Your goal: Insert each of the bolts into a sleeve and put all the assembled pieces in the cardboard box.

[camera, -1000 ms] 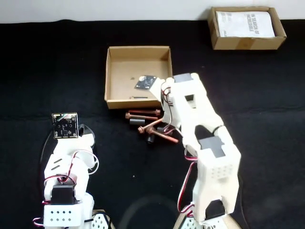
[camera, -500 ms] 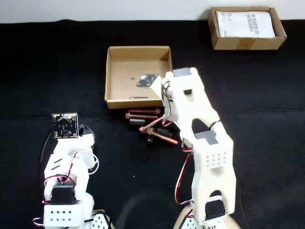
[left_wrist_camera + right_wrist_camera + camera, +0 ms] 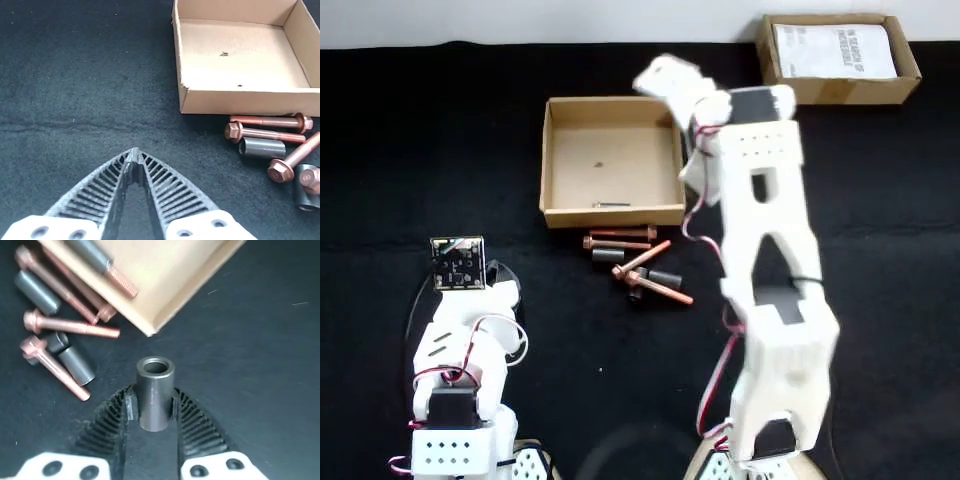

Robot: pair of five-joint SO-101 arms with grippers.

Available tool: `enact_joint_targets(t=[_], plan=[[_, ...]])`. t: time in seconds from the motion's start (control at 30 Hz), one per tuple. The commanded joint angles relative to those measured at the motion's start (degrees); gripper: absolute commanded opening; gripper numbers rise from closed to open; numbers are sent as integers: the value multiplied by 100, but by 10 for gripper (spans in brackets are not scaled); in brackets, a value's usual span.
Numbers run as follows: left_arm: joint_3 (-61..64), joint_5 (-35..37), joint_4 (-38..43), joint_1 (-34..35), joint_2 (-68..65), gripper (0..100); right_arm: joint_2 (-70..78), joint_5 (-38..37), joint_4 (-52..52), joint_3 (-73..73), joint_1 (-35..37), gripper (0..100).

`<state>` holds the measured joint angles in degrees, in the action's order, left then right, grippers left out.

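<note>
clamping a dark sleeve, the right tool — the left tool pressed together.

One bench, covered in black felt-like cloth, matte, with a faint crease running across it. One white wall, plain, showed as a strip along the bench's far edge. One spare carton, small and open-topped, sat at the far right by the wall, a printed white sheet lying flat inside. Light was even; shadows soft.
</note>
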<state>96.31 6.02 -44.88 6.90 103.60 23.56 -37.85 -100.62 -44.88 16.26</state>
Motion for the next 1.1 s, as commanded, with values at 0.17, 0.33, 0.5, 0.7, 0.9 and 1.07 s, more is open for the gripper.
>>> enact_joint_targets(t=[0.17, 0.33, 0.5, 0.7, 0.9, 1.07], plan=[[84, -18, -281, -66, 13, 9, -3679, 387, -57, 2536, -110, 7], [84, -26, -1222, -66, 22, 9, -5393, 527, -48, 4224, -470, 7], [-119, 0, -1662, -31, 22, 9, -6668, 1125, -31, 5675, -1464, 7], [-1895, -237, -2892, -198, -40, 9, -7873, 1240, 13, 7002, -2862, 7], [-4084, -686, -3587, -251, -1921, 9, -8804, 1213, 848, 8286, -4145, 7], [-6536, -501, -4976, -857, -4391, 9, -9473, 1204, 1402, 9349, -4734, 7]])
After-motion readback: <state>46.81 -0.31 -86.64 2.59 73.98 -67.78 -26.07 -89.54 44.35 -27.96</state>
